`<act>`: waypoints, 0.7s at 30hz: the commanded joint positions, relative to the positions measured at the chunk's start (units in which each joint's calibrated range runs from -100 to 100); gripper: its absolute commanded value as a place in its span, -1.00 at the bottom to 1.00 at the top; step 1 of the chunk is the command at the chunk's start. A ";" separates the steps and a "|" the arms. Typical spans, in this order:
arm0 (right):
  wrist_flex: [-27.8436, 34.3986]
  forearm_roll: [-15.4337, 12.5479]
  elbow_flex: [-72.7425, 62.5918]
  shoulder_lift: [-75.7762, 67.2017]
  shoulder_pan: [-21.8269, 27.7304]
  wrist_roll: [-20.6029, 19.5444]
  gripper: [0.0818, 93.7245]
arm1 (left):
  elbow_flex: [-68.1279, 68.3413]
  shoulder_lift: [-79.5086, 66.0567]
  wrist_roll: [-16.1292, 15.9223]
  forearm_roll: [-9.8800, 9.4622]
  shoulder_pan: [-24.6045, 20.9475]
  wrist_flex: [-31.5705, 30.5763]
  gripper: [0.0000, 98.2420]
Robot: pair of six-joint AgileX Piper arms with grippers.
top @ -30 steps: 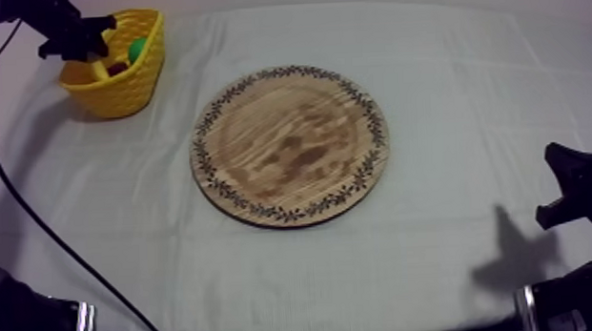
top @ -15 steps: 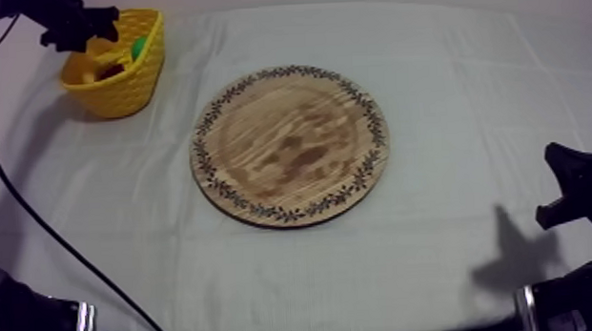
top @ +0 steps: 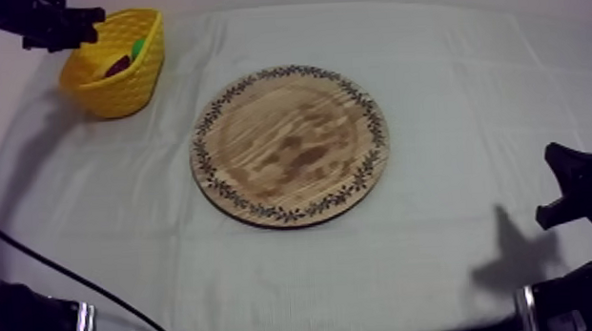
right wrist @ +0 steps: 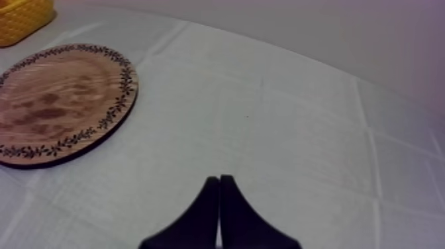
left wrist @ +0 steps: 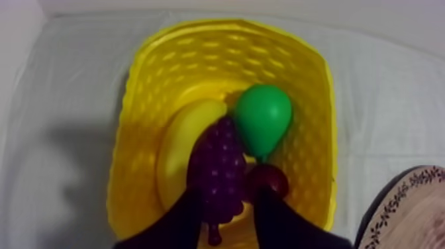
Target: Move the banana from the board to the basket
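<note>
One banana (left wrist: pixel 175 146) lies inside the yellow basket (top: pixel 115 94) at frame upper left, so my left gripper (left wrist: pixel 228 205) hangs splayed and empty above it, drop looks done to me, while the right gripper (right wrist: pixel 219 180) idles clenched.

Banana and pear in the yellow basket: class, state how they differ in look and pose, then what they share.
The banana is yellow, long and curved; the pear is green and rounded with a narrow end. The banana is partly hidden under the grapes; the pear lies almost fully in view beside them. Both lie inside the yellow basket.
</note>
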 commanded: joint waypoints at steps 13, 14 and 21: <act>0.03 -0.01 -0.05 0.00 0.00 0.01 -0.99 | 40.35 -32.24 0.87 -0.16 -0.04 -18.97 -0.99; 0.03 -0.01 -0.05 0.00 0.00 0.01 -0.99 | 42.40 -34.55 0.88 -0.17 -0.41 -19.58 -0.99; 0.03 -0.01 -0.05 0.00 0.00 0.01 -0.99 | 54.48 -51.65 0.25 -0.19 -2.95 -21.42 -1.00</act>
